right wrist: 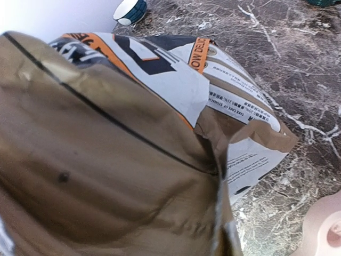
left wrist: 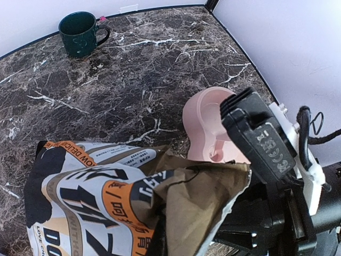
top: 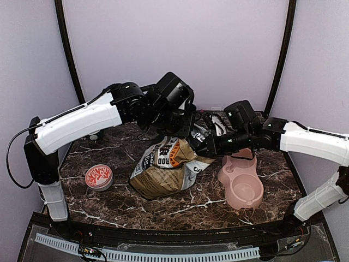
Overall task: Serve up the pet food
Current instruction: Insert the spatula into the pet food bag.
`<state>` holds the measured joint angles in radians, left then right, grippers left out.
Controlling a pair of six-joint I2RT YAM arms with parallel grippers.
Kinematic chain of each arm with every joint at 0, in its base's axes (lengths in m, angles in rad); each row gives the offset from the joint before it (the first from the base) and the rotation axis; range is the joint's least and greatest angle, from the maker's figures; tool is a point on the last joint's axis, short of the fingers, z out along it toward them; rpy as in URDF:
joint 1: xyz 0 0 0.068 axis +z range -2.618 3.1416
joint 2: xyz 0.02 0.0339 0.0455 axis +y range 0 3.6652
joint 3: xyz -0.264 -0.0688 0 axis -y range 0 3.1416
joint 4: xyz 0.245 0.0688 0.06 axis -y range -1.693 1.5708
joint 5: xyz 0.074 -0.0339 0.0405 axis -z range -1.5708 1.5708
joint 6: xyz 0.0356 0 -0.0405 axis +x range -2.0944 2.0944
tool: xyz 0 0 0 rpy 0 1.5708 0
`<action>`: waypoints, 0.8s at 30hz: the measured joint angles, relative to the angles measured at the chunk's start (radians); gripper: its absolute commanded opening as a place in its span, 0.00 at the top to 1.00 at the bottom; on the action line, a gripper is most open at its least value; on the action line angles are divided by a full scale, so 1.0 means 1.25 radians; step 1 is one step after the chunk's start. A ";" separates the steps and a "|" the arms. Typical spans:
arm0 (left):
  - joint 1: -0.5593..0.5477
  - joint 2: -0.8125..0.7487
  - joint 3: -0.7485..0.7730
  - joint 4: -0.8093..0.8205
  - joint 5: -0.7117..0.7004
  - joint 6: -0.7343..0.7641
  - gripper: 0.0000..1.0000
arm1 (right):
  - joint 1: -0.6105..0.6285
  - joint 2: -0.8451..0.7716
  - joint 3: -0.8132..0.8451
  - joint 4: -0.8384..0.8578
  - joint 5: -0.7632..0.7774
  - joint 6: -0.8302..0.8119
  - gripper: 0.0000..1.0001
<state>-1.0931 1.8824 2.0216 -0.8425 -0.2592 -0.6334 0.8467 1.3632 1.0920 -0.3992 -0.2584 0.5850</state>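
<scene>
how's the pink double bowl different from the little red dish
The pink double bowl is plain pink, the little red dish red with a white pattern. The bowl is bigger and elongated with two wells; the dish small and round. The bowl lies right of the paper bag, the dish left. Both rest on the table.

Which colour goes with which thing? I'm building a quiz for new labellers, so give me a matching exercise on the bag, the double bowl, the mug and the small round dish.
Things:
1. paper bag
2. double bowl
3. mug
4. small round dish

Colours:
A. dark green
B. pink
C. red and white pattern
D. tan with orange and black print

Pairs: 1-D, 2-B, 3-A, 4-C
</scene>
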 measured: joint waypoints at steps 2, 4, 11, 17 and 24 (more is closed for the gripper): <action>0.000 0.000 -0.001 0.000 0.000 0.000 1.00 | -0.005 0.000 -0.020 0.032 -0.023 0.004 1.00; 0.000 0.000 -0.002 0.000 0.000 0.000 1.00 | -0.011 0.000 -0.038 0.059 -0.042 0.013 1.00; -0.003 0.000 -0.007 0.001 -0.002 0.000 1.00 | -0.031 -0.007 -0.078 0.118 -0.094 0.036 1.00; -0.004 -0.001 -0.007 0.001 -0.013 0.000 1.00 | -0.045 -0.024 -0.093 0.128 -0.120 0.052 1.00; -0.004 -0.016 -0.016 -0.004 -0.032 0.001 1.00 | -0.061 -0.059 -0.112 0.137 -0.141 0.084 1.00</action>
<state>-1.0981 1.8629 2.0014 -0.8478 -0.2996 -0.6323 0.7700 1.2896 0.9516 -0.2276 -0.4351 0.6899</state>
